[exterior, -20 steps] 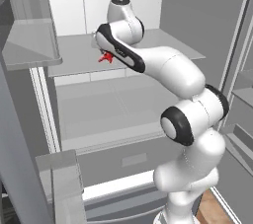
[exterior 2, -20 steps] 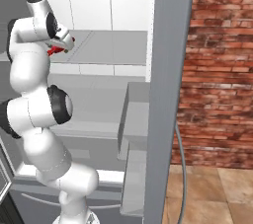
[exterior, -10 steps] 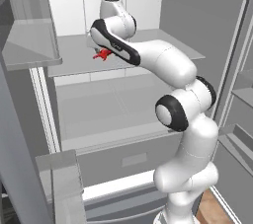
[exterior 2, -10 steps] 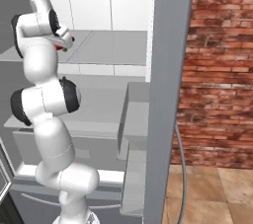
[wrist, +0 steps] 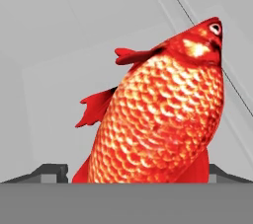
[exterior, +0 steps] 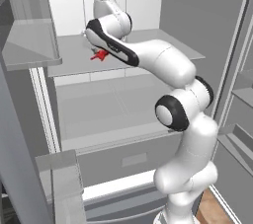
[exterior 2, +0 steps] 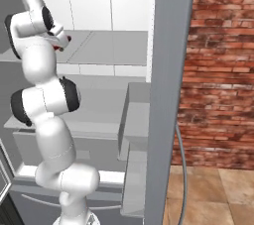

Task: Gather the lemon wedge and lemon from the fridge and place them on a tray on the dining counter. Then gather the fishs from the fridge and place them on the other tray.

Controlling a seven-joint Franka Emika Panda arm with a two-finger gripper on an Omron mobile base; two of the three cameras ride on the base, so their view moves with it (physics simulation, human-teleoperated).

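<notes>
The white arm reaches up and forward into the open fridge, whose white interior holds pale grey shelves. The gripper is spread wide, its two dark finger tips standing far apart at either side of a red-orange fish, with the fish's lower body held between them. In the hand view the fish lies straight ahead of the gripper and very close, its scaly body running away from the gripper with the head and eye at the far end and red fins spreading off one side. In the left base view a bit of the fish shows as a small red shape just below the hand, held in the gripper. In the right base view a speck of red, the fish, shows beside the hand.
</notes>
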